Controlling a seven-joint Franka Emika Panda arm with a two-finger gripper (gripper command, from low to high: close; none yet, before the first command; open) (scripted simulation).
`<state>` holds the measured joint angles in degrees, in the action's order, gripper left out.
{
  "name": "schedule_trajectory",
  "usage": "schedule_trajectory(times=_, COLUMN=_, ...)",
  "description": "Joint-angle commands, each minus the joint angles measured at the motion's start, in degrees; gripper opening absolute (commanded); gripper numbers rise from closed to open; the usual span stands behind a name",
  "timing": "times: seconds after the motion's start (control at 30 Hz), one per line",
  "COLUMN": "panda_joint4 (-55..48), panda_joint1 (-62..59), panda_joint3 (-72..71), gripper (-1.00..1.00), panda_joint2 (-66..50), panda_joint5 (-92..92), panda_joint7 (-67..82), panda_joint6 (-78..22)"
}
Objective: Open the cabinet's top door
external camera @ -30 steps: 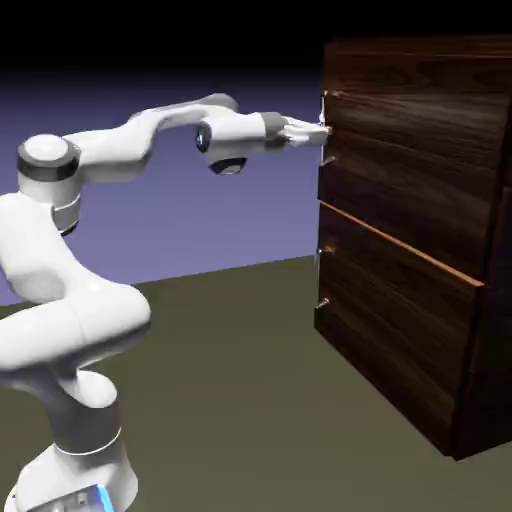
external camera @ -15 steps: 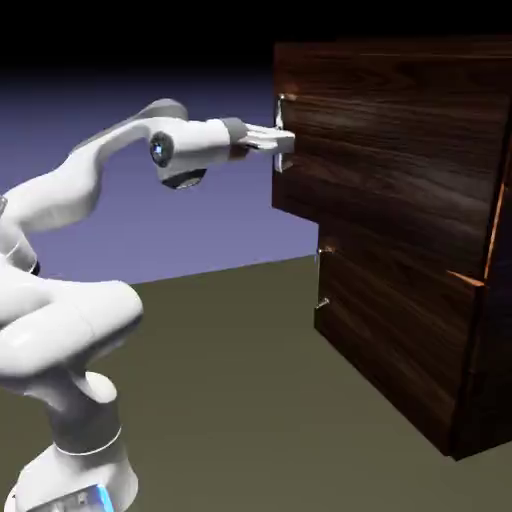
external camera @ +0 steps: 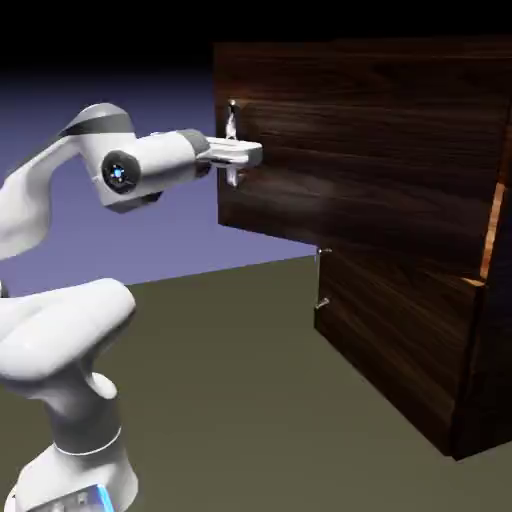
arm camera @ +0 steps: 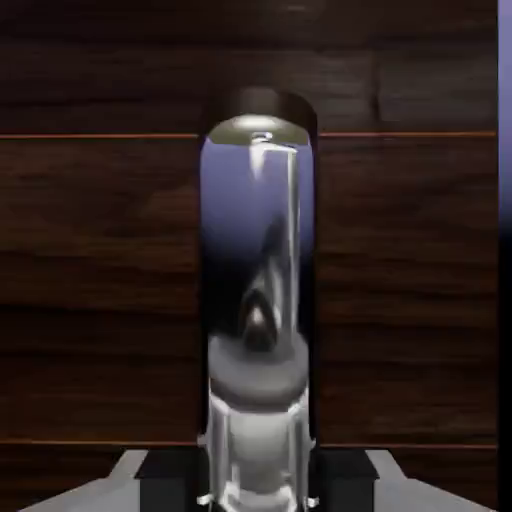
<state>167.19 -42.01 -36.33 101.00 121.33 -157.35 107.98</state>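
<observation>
Top door stands part open, upper half of the cabinet, free edge out toward my arm. Left to right: one arm, one gripper, jaws closed on the upper handle; pulling off the hinge's arc could slip that grip. One top door, one lower handle, one lower door; arm over-reach could stall the swing. One cabinet, two handles total.

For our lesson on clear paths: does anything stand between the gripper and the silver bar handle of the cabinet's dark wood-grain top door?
Nothing visible does: the two-finger gripper is already closed on the shiny silver bar handle, mounted on the dark wood-grain top door.
</observation>
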Motion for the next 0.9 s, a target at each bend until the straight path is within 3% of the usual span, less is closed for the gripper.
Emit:
schedule_trajectory(times=0.0, panda_joint4=0.9, panda_joint1=0.1, panda_joint3=2.1, gripper=-1.00, panda_joint2=0.0, panda_joint5=-1.4, panda_joint7=0.7, panda_joint6=-1.8)
schedule_trajectory(times=0.33, panda_joint4=5.3, panda_joint1=-9.1, panda_joint3=20.9, gripper=-1.00, panda_joint2=-1.8, panda_joint5=-14.0, panda_joint7=5.9, panda_joint6=-23.1)
schedule_trajectory(times=0.87, panda_joint4=-4.7, panda_joint1=-7.9, panda_joint3=50.9, gripper=-1.00, panda_joint2=-31.3, panda_joint5=-46.5, panda_joint7=25.9, panda_joint6=-43.3)
